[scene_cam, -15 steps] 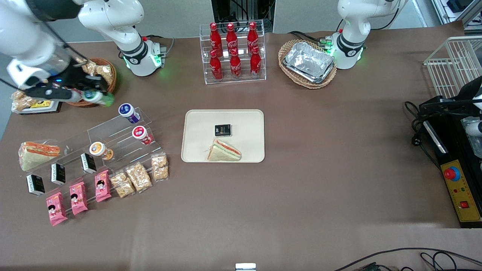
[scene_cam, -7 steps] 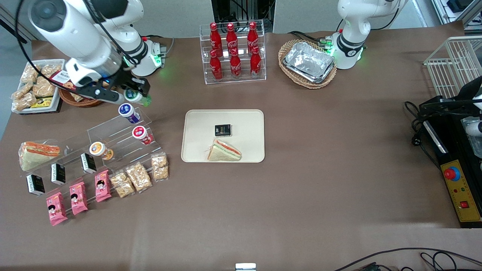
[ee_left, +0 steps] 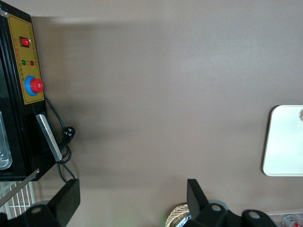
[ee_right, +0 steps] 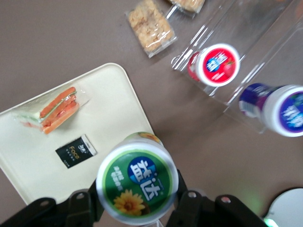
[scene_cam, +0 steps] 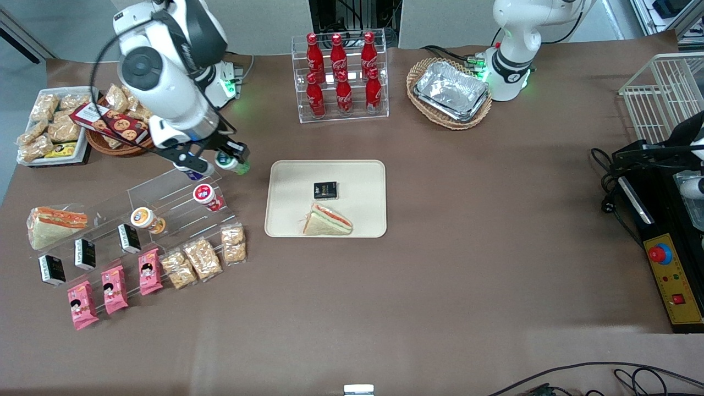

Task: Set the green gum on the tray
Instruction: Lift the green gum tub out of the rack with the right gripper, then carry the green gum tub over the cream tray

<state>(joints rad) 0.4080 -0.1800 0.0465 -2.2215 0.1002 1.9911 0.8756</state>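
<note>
Above the brown table [scene_cam: 440,275], the gripper [scene_cam: 228,161] clamps the green gum [ee_right: 137,184], seemingly just short of the tray [scene_cam: 363,170].

Your black-fingered hand [ee_right: 135,201] grips the green gum [ee_right: 136,182], whose white lid carries a green label with a yellow flower and white characters. You have a cream tray [ee_right: 120,101] on the brown counter [scene_cam: 467,220], holding a black packet [ee_right: 75,151] and an orange-and-green sandwich [ee_right: 54,109]. Nearby gum lids show red [ee_right: 217,65] and purple-blue [ee_right: 286,111] labels.

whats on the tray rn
A sandwich and a small black packet lie on the tray. The gripper holds the green gum above the table beside it.
</note>
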